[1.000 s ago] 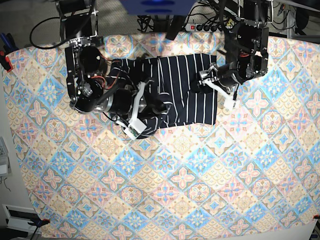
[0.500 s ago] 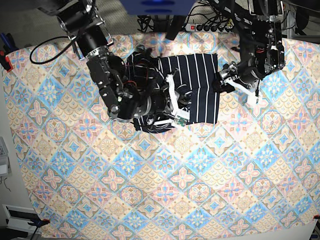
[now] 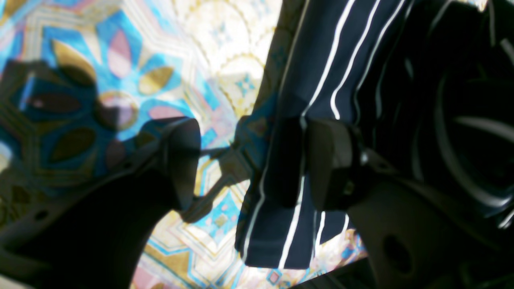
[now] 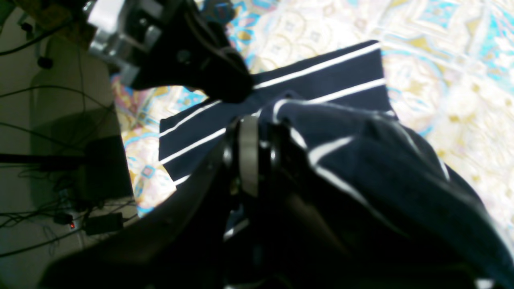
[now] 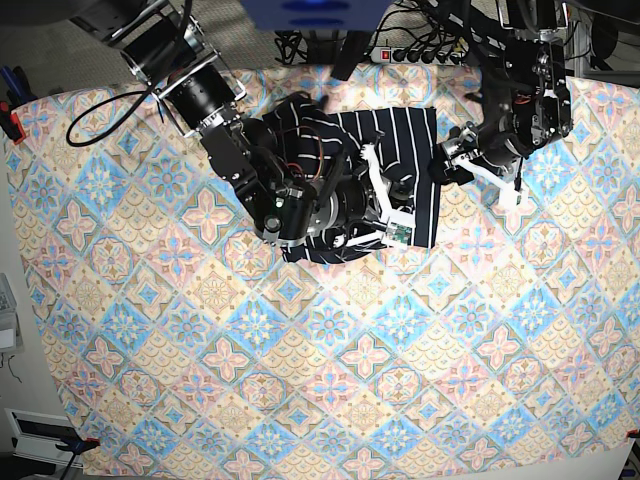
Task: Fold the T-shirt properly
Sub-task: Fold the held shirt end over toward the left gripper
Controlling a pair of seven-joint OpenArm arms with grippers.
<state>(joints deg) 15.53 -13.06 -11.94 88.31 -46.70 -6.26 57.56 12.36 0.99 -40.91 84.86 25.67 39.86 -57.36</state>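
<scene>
From the base view, I see the T-shirt (image 5: 400, 160), dark navy with thin white stripes, lying bunched near the far edge of the pastel tile-patterned tablecloth (image 5: 330, 370). My right gripper (image 5: 385, 225) reaches across the shirt from the view's left, its arm covering much of the cloth. My left gripper (image 5: 455, 158) sits at the shirt's edge on the view's right

In the left wrist view, the left gripper (image 3: 251, 160) has its two dark fingers spread wide apart. One fingertip (image 3: 182, 160) is over the bare tablecloth (image 3: 120, 60), the other over the striped T-shirt (image 3: 321, 60), whose edge runs down between them. Nothing is pinched

In the right wrist view, the right gripper (image 4: 249, 160) has its fingers pressed together on a raised fold of the T-shirt (image 4: 361, 168), which drapes over and beside them. A flat striped part lies beyond on the tablecloth (image 4: 441, 60), with a dark part of the other arm (image 4: 188, 56) above it
</scene>
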